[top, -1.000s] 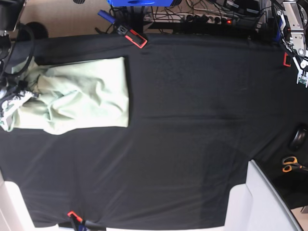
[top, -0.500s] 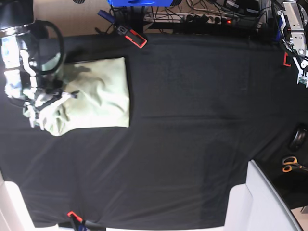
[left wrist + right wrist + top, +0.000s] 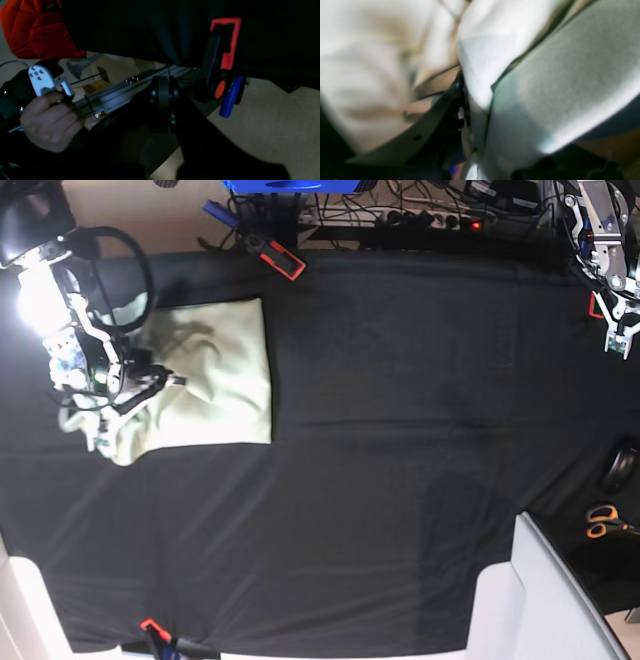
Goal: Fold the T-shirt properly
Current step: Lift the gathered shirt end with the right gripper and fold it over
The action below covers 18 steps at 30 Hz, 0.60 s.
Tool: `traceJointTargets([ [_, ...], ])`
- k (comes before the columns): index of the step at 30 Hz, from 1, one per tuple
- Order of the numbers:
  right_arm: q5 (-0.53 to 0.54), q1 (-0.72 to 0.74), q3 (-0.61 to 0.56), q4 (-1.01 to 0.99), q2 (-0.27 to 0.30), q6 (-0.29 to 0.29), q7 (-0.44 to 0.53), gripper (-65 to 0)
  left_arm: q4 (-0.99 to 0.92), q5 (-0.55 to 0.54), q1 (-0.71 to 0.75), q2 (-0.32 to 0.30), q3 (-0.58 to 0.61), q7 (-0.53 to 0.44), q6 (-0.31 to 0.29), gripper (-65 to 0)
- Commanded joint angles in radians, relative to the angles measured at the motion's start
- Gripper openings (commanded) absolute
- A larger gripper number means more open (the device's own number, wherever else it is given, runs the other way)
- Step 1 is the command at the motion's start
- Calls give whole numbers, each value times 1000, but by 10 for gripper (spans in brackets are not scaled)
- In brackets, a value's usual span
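Observation:
The pale mint T-shirt (image 3: 215, 365) lies at the far left of the black tablecloth (image 3: 400, 460), its right part flat and its left edge bunched and lifted. My right gripper (image 3: 148, 380) sits over that left part, shut on a fold of the shirt. The right wrist view is filled with blurred pale cloth (image 3: 557, 87) draped over a dark finger (image 3: 456, 100). My left gripper (image 3: 617, 340) hangs at the far right edge of the table, away from the shirt, shut and with nothing in it.
Red clamps (image 3: 283, 260) (image 3: 595, 305) pin the tablecloth at the back edge; one clamp (image 3: 226, 42) shows in the left wrist view beside a person's hand (image 3: 50, 120). Orange-handled scissors (image 3: 603, 522) lie at the right. A white panel (image 3: 540, 600) overlaps the front right corner.
My right arm has moved to the right, dragging the shirt's left edge inward so the cloth covers less width. My left arm barely shifted.

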Motion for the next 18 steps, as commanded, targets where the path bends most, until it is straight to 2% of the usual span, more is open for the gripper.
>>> traceJointTargets([
  [1,-37,13,8,12,10,-5,-10,-650,12,18,2,-13,-7,-3,10,-650],
  [4,-162,2,9,16,10,-5,-48,-650,12,18,2,-13,-7,-3,10,-650],
  [9,-298,-9,9,52,0,-8,-96,-650,12,13,-5,-13,-5,-4,10,-650],
  [13,-436,-33,0,91,-46,-10,-113,-650,12,14,-6,-13,29,-4,10,-650],
  [17,-650,-33,-141,85,-74,-10,-147,-650,12,18,-6,-11,82,-4,12,-650],
  [18,-705,-33,-169,82,-97,-10,-153,-650,12,16,-6,-11,93,-4,13,-650],
])
